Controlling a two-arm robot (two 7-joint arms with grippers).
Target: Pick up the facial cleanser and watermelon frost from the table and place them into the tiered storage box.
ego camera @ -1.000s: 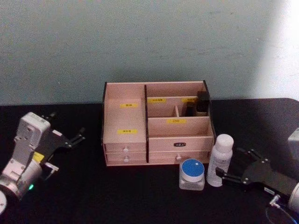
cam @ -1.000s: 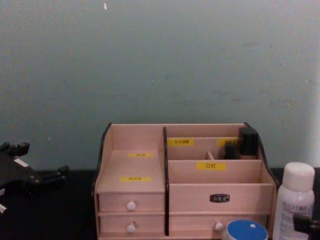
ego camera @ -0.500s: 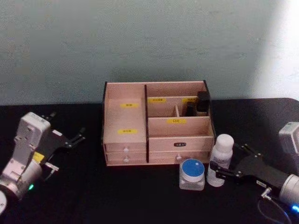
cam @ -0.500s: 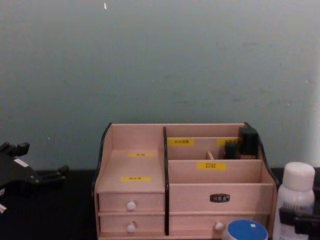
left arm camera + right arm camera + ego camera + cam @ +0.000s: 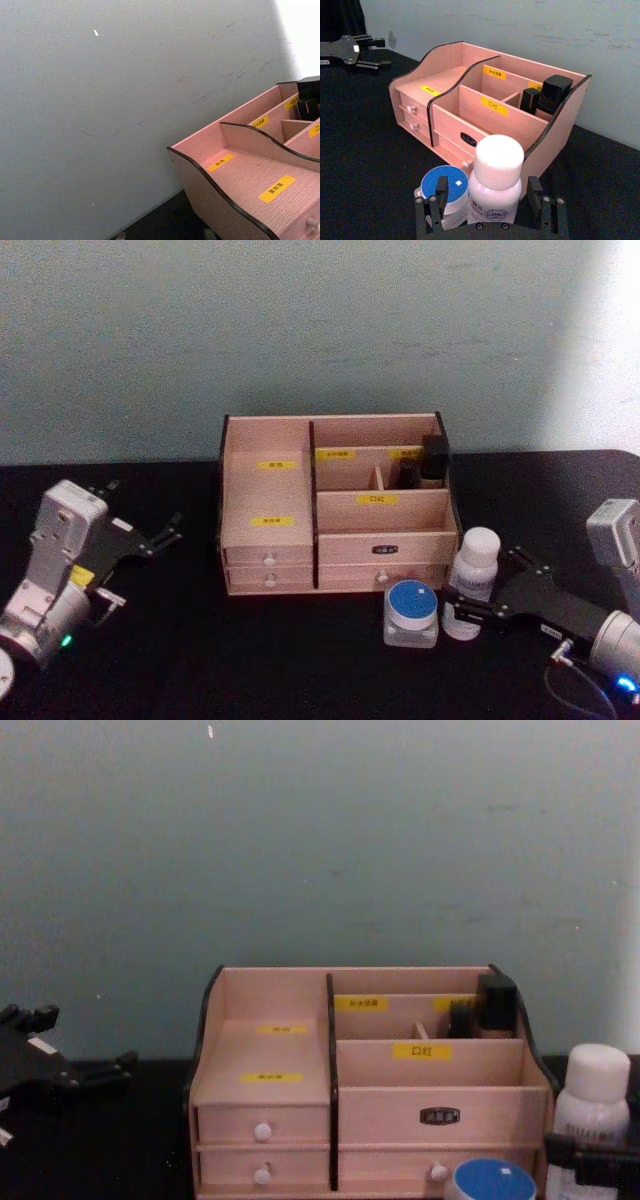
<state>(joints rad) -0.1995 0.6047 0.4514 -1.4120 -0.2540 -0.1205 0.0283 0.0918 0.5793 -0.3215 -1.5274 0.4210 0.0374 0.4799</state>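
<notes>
The task is at its first pick, and nothing has gone into the tiered storage box (image 5: 385,536) yet. Both items stand on the black table (image 5: 250,665), just in front of the box's right-hand drawers. One is a white bottle with a white cap (image 5: 477,565). The other is a small jar with a blue lid (image 5: 411,612), touching or almost touching the bottle on its left. The bottle is probably the facial cleanser and the jar the watermelon frost, though the labels are too small to confirm this.

The right hand (image 5: 487,186) hovers above the table, around the bottle's middle. The right wrist view shows its fingers (image 5: 534,190) on either side of the bottle with a gap at each side, so the hand is spread and grips nothing. One finger stands in front of the bottle.

The left hand (image 5: 140,512) hovers above the table well to the left of the box, spread and empty.

In the box, the rear right compartment holds two dark upright containers (image 5: 432,460), and the other open tiers look free. What remains is to close on the bottle, lift it over the front wall, set it in a tier, and then do the same with the jar.
</notes>
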